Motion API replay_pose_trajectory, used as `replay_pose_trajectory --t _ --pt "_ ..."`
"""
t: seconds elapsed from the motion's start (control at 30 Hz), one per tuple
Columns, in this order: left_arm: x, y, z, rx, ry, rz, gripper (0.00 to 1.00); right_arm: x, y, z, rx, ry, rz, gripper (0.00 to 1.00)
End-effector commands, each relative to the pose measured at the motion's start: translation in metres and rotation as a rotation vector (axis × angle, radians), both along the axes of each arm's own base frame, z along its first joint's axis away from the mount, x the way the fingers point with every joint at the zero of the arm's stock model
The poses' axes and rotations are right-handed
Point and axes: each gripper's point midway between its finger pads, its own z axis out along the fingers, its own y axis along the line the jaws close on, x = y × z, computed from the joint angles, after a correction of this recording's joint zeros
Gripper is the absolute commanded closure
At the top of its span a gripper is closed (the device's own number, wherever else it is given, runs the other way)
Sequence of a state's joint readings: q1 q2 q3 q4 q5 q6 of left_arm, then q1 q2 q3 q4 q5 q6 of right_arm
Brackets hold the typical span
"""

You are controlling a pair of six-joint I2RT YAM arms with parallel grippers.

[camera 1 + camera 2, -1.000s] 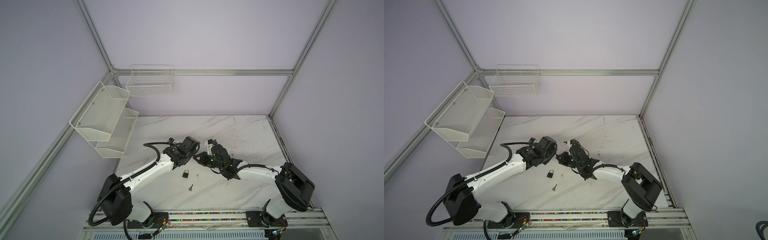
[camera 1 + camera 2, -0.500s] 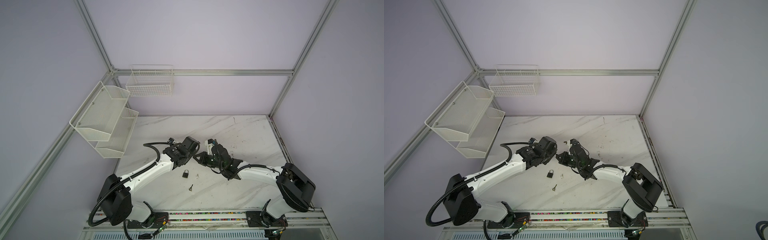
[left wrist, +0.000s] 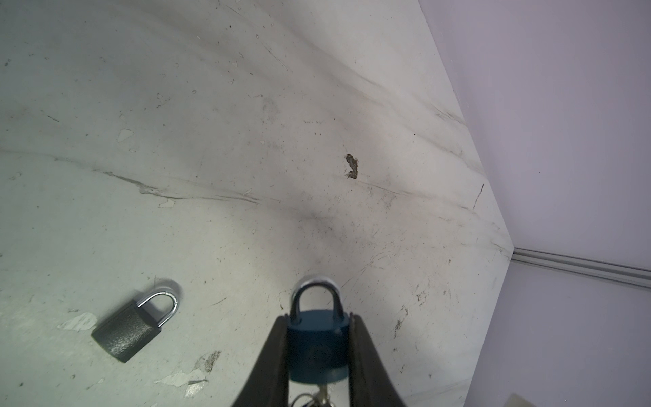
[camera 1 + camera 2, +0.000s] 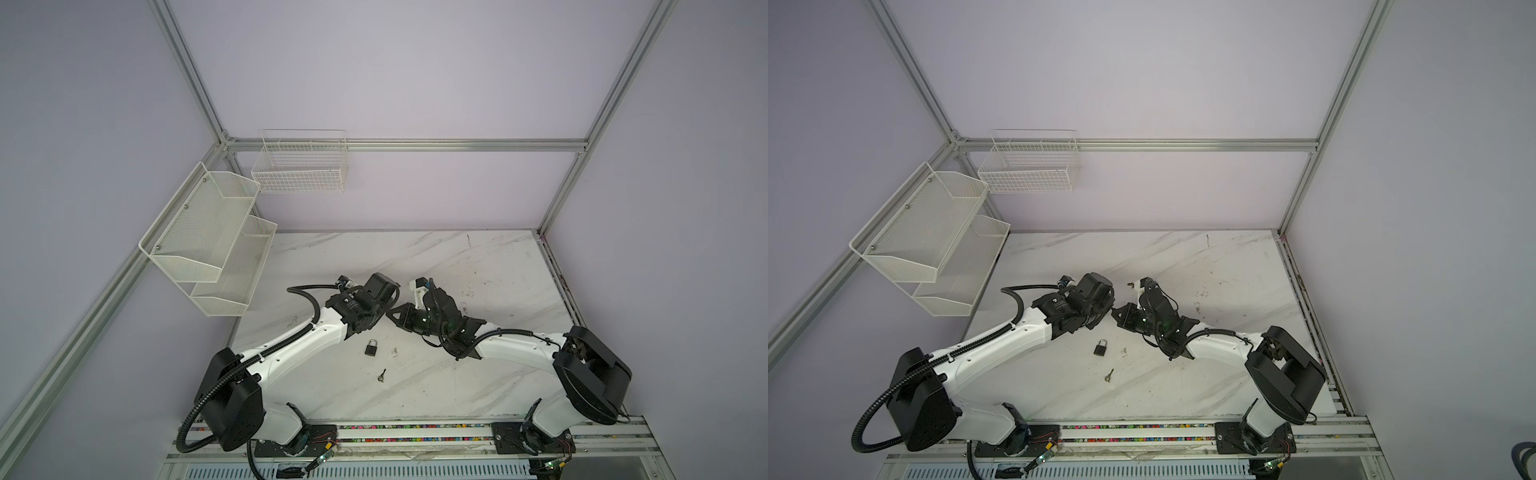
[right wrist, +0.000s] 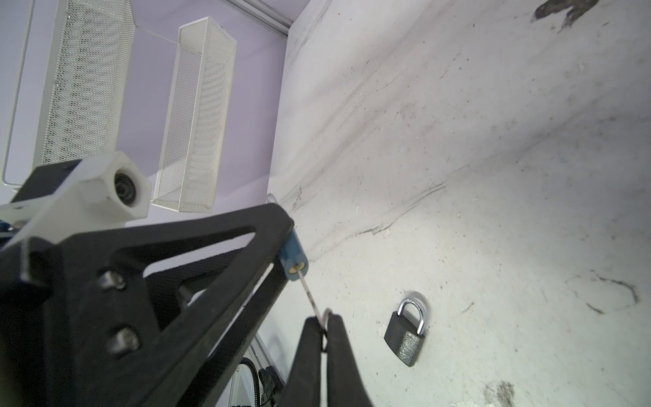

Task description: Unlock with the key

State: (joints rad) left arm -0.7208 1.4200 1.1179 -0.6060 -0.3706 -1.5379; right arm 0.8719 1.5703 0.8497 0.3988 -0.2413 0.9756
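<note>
Left end effector point(image 3: 318, 319) is clamped on the blue padlock point(image 3: 317, 347), body btw its fingers, shackle seated and pointing away from the wrist. Right end effector point(image 5: 322, 322) is pinched tight on the key point(image 5: 309, 291) at its ring end, w/ the key tip at the brass keyhole in the lock's base. Both meet mid-bench point(image 4: 478, 270). A grey padlock point(image 5: 405, 338) lies flat nearby. A second key point(image 4: 381, 375) lies nearer the front edge.

1. I see grey padlock point(image 4: 371, 347) flat on the marble table point(image 4: 478, 374).
2. Loose key point(image 4: 381, 375) just beside it, near side.
3. Left gripper point(image 4: 384, 306) and right gripper point(image 4: 395, 316) meet tip to tip just beyond it.
</note>
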Motion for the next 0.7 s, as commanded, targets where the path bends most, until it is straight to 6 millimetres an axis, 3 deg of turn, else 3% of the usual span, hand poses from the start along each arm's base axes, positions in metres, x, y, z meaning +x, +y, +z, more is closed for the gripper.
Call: replay_pose_trajectory --t 0.0,0.13,0.2,0.5,0.67 --pt "0.0 0.002 -0.002 -0.03 -0.012 0.025 1.0 0.004 0.009 0.017 0.034 -0.017 0.001 1.0" --pt "0.001 -0.003 0.003 -0.048 -0.02 0.02 1.0 0.002 0.012 0.014 0.045 0.005 0.008 1.0" --pt "0.002 -0.005 -0.011 -0.039 0.01 0.029 1.0 0.002 0.014 0.012 0.049 0.02 0.011 1.0" --pt "-0.006 -0.017 -0.011 -0.068 0.022 -0.013 1.0 0.004 0.024 0.031 0.074 -0.006 0.042 1.0" --pt "-0.007 -0.038 -0.01 -0.173 0.016 -0.072 1.0 0.008 0.032 0.038 0.064 -0.038 0.064 1.0"
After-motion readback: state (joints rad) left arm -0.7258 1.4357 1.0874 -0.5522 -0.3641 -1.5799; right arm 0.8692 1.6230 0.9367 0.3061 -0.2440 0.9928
